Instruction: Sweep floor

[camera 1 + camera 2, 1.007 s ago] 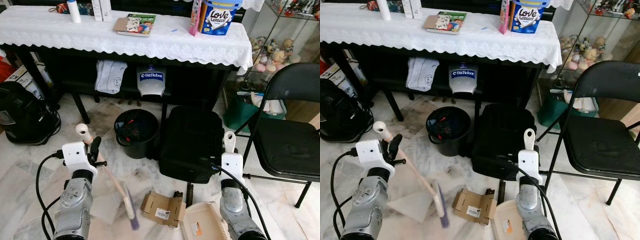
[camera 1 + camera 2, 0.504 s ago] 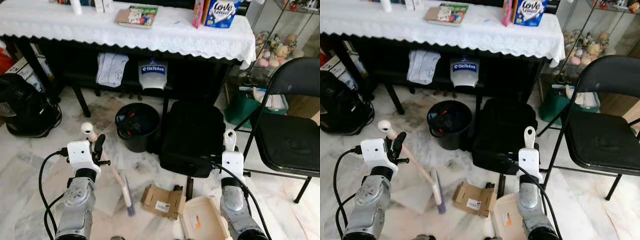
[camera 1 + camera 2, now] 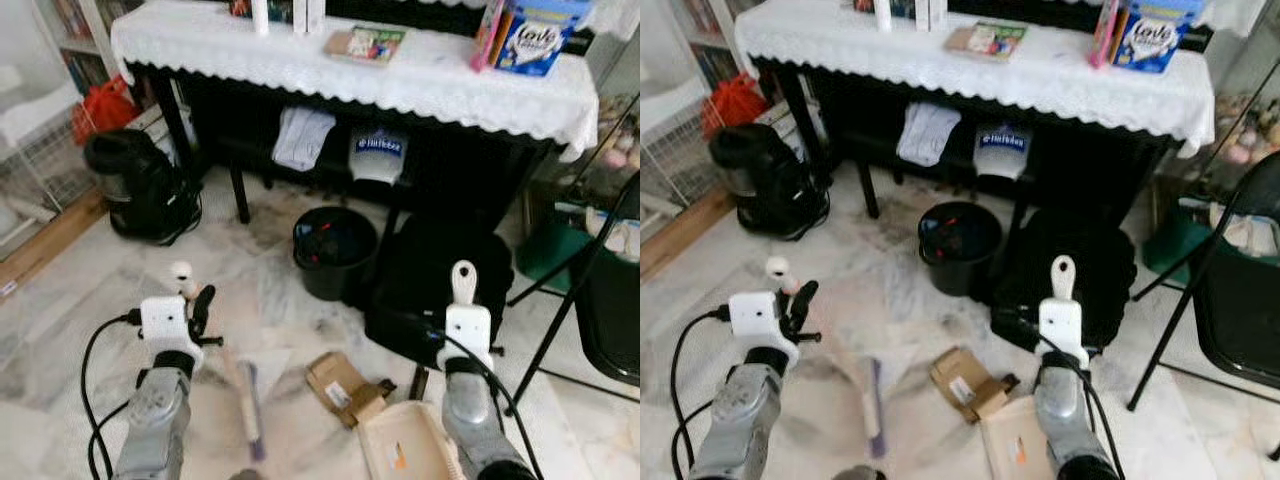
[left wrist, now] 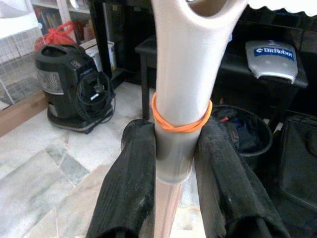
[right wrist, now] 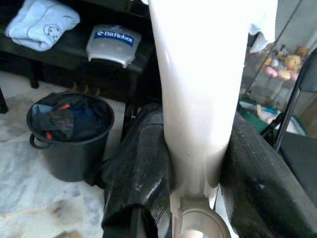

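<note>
My left gripper (image 4: 171,163) has its jaws clamped on the brush (image 3: 245,400) handle (an orange rubber band rings it just above my fingers (image 4: 130,188)); the bristle head lies low on the marble floor (image 3: 90,290). My right gripper (image 5: 198,163) has its jaws closed around the dustpan (image 3: 405,450) handle, the pan resting on the floor just beside a flattened cardboard box (image 3: 340,378). A black bin (image 3: 333,250) stands before the lace-covered worktop (image 3: 300,70).
</note>
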### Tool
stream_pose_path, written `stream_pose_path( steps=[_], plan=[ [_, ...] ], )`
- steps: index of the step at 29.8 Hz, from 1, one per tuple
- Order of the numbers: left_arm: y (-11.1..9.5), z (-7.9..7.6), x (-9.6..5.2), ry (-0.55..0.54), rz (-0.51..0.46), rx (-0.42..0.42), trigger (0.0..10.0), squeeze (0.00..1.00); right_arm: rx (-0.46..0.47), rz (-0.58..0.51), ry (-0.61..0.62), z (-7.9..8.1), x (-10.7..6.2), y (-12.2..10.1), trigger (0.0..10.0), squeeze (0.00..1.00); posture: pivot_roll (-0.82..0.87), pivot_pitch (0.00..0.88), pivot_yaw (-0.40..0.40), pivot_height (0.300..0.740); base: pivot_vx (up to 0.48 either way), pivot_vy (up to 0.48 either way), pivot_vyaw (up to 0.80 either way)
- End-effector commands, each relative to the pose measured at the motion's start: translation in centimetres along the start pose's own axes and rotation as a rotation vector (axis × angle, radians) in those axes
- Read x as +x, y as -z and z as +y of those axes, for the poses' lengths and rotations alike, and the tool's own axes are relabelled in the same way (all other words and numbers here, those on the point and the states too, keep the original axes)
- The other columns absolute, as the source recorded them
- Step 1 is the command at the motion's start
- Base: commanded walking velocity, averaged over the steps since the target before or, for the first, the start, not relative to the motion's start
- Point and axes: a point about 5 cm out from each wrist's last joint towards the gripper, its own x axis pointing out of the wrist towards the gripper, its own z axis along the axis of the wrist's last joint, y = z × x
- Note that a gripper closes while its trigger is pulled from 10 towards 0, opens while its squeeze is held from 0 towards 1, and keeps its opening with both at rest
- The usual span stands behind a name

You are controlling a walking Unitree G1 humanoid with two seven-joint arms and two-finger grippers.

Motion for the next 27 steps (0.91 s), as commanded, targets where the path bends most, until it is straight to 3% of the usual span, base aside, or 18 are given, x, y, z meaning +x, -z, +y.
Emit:
stream_pose_path(
  steps=[1, 10, 14, 18, 27],
  plan=[
    [-0.31, -0.56, 0.22, 0.019, -0.014, -0.002, 10.0, 0.0, -0.007, 0.002, 0.011, -0.43, 0.03, 0.13, 10.0, 0.0, 0.08, 0.097, -0.039, 0.74, 0.0, 0.0, 0.0],
    [0.03, -0.66, 0.15, 0.031, 0.0, 0.008, 10.0, 0.0, 0.006, 0.004, 0.012, -0.41, 0.04, 0.11, 10.0, 0.0, 0.08, 0.096, -0.039, 0.74, 0.0, 0.0, 0.0],
    [0.09, -0.68, 0.14, 0.032, 0.002, 0.01, 10.0, 0.0, 0.03, 0.017, 0.011, -0.35, 0.0, 0.22, 10.0, 0.0, 0.08, 0.096, -0.04, 0.74, 0.0, 0.0, -0.54],
    [0.07, -0.72, 0.17, 0.033, 0.001, 0.011, 10.0, 0.0, 0.036, 0.015, 0.006, -0.3, 0.0, 0.18, 10.0, 0.0, 0.08, 0.096, -0.041, 0.74, 0.0, -0.321, -0.53],
    [0.15, -0.83, 0.16, 0.032, 0.002, 0.006, 10.0, 0.0, 0.034, 0.0, -0.028, 0.37, -0.27, -0.01, 10.0, 0.0, 0.08, 0.095, -0.043, 0.74, 0.0, -0.347, 0.0]
  ],
)
